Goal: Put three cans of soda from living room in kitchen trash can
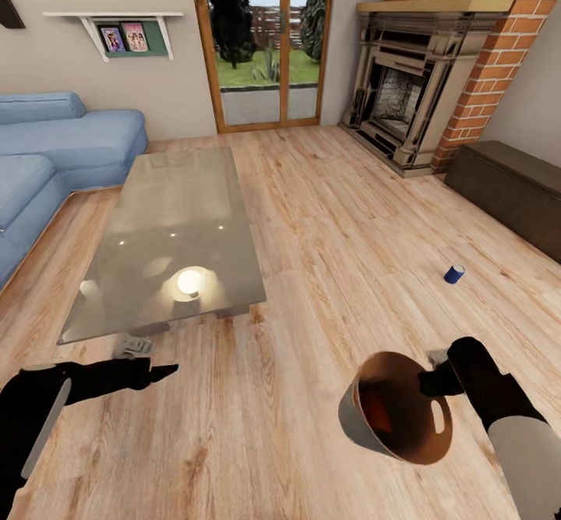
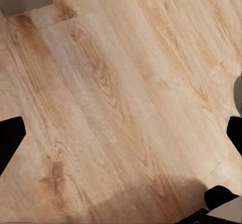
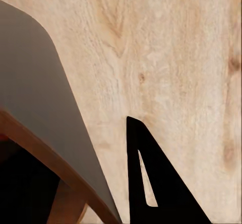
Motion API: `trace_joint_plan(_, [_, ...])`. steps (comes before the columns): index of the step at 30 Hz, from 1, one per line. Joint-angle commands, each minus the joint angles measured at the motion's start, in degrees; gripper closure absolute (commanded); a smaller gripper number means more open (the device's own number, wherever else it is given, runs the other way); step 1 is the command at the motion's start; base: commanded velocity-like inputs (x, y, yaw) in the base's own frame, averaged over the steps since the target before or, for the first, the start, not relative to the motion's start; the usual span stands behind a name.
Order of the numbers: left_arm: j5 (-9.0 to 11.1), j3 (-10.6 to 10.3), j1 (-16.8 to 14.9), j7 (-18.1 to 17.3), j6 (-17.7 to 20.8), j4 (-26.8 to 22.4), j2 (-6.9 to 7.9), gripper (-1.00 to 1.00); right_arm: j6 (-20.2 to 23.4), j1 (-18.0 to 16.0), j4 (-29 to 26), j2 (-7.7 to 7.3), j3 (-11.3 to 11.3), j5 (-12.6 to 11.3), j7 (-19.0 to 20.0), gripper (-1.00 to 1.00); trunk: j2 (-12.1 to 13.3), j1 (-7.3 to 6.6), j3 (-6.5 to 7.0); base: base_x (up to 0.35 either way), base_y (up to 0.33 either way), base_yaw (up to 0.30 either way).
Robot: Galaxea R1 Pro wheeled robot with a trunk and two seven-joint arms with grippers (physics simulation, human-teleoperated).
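A dark blue can of soda (image 1: 454,273) stands on the wood floor at the right, ahead of my right arm. A small silvery-grey part of my left arm's wrist shows at the near edge of the low table, just by my left gripper (image 1: 160,370). That gripper is open, its fingers (image 2: 10,139) spread wide over bare floor. My right gripper (image 1: 436,380) is shut on the rim of the tash can (image 1: 354,426), holding it tilted above the floor. An orange-red shape (image 1: 380,408) sits in shadow inside it. One finger (image 3: 151,183) lies outside the bin wall (image 3: 45,103).
The glossy grey low table (image 1: 167,231) stands ahead on the left, with the blue sofa (image 1: 54,146) beyond it. A brick fireplace (image 1: 436,76) and a dark bench (image 1: 510,192) line the right side. Glass doors (image 1: 269,44) are at the back. Open floor lies between table and bench.
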Motion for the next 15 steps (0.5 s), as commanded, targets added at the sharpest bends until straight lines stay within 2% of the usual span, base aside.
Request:
trace_joint_plan(1, [0.3,-0.3,-0.3,0.3,-0.3,0.3,-0.33,-1.0,-0.4,0.3,-0.3,0.34,0.3,-0.3,0.5,1.0,0.0,0.0,0.0,0.0,0.0,0.0])
trace_joint_plan(3, [1.0,-1.0,-1.0,1.0,-1.0,1.0,-0.98,-1.0,-2.2,1.1,-1.0,0.96,1.0,3.1,0.8,1.0,0.0,0.0,0.0,0.0,0.0,0.0])
trace_joint_plan(6, [2.1,-1.9,-2.0,1.9,-1.9,1.9,-1.95,-1.0,-4.2,2.1,-1.9,1.93,2.1,5.8,1.4,1.0,0.0,0.0,0.0,0.0,0.0,0.0])
trace_joint_plan(12, [4.1,-2.5,-3.9,3.9,-3.8,3.8,-3.89,-1.0,-7.6,4.3,-3.8,3.86,4.2,8.3,2.5,1.0,0.0,0.0,0.0,0.0,0.0,0.0])
trace_joint_plan(15, [4.6,-2.5,-4.9,4.8,-4.7,4.8,-4.86,-1.0,-9.2,5.3,-4.8,4.83,4.4,9.1,3.0,1.0,0.0,0.0,0.0,0.0,0.0,0.0])
